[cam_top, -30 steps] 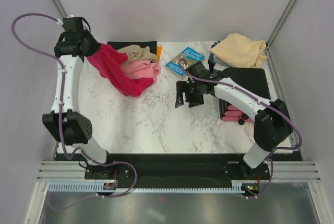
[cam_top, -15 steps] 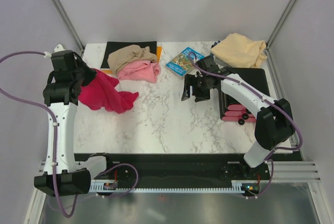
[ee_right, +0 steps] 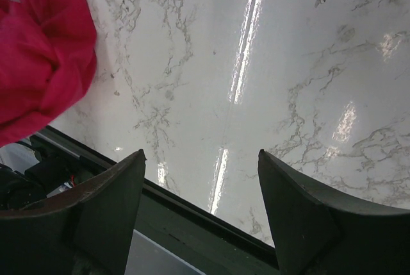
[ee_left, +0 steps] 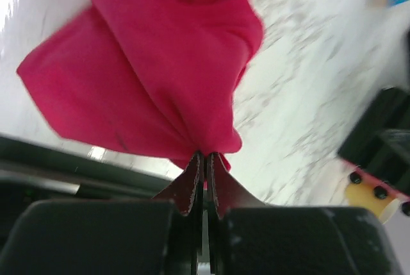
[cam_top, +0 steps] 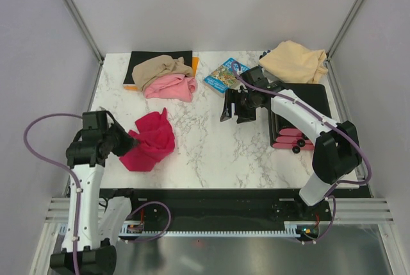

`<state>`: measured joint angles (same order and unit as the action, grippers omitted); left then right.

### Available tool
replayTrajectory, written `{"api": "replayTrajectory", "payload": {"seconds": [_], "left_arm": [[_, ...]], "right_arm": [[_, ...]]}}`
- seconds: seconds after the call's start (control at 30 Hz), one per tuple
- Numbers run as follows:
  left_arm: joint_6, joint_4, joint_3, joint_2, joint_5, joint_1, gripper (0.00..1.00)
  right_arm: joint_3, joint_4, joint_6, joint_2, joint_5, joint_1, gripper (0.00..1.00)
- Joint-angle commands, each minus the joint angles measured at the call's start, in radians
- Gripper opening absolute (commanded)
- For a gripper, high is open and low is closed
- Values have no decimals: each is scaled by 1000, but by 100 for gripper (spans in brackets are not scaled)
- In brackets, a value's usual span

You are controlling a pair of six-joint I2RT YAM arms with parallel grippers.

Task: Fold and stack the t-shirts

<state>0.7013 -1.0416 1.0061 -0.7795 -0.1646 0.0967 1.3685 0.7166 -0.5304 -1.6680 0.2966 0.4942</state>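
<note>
The crimson red t-shirt (cam_top: 150,141) lies bunched near the table's front left, and my left gripper (cam_top: 126,141) is shut on its near edge. The left wrist view shows that red cloth (ee_left: 160,76) pinched between the closed fingertips of the gripper (ee_left: 205,159). A tan-brown t-shirt (cam_top: 160,66) and a pink t-shirt (cam_top: 172,87) lie crumpled at the back left. A pale peach-cream t-shirt (cam_top: 295,61) sits heaped at the back right. My right gripper (cam_top: 232,108) hangs open over the middle of the table, holding nothing (ee_right: 202,156); the red t-shirt (ee_right: 38,50) shows at its view's left.
A flat black mat (cam_top: 146,57) lies under the tan-brown shirt at the back left. A blue illustrated book (cam_top: 225,73) lies at the back centre. A black tray (cam_top: 314,95) with pink items (cam_top: 291,140) sits on the right, under my right arm.
My left arm has swung from the back left to the front left, dragging the red t-shirt off the pile toward the near edge. My right gripper has drifted slightly back.
</note>
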Motion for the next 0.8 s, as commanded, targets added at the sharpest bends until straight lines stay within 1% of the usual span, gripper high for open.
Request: {"api": "replayTrajectory", "payload": {"seconds": [0.0, 0.1, 0.17, 0.23, 0.27, 0.3, 0.33, 0.4, 0.5, 0.53, 0.6, 0.63, 0.7, 0.77], "left_arm": [[-54, -138, -150, -66, -76, 1, 2], [-60, -162, -114, -86, -4, 0, 2], [-74, -208, -86, -137, 57, 1, 2], [-83, -227, -95, -174, 108, 1, 2], [-91, -227, -110, -203, 111, 1, 13], [-91, -225, -113, -210, 111, 1, 27], [-79, -225, -112, -208, 125, 1, 48], [-62, -222, -74, -175, 122, 0, 52], [-40, -215, 11, -133, 132, 1, 65], [-40, -218, 31, -132, 151, 1, 69], [-46, -225, 66, -142, 161, 1, 70], [-48, -232, 74, -145, 195, 1, 70], [-43, -241, 69, -147, 221, 1, 70], [-25, -242, 66, -144, 231, 1, 70]], "right_arm": [[52, -34, -25, -30, 29, -5, 79], [87, -34, -29, -61, 52, -3, 79], [110, -29, -29, -79, 71, -2, 80], [130, -29, -28, -102, 79, -3, 81], [138, -32, -26, -110, 97, -3, 81], [138, -52, -26, -117, 113, -2, 81], [136, -65, -22, -122, 124, 4, 81], [164, -74, -14, -150, 166, 21, 80], [225, -62, 7, -199, 185, 95, 80], [239, -65, 10, -213, 190, 136, 80], [264, -89, -8, -255, 203, 193, 80], [271, -98, -11, -269, 202, 208, 81], [294, -112, -23, -306, 187, 251, 81], [334, -111, -31, -350, 197, 268, 82]]}}
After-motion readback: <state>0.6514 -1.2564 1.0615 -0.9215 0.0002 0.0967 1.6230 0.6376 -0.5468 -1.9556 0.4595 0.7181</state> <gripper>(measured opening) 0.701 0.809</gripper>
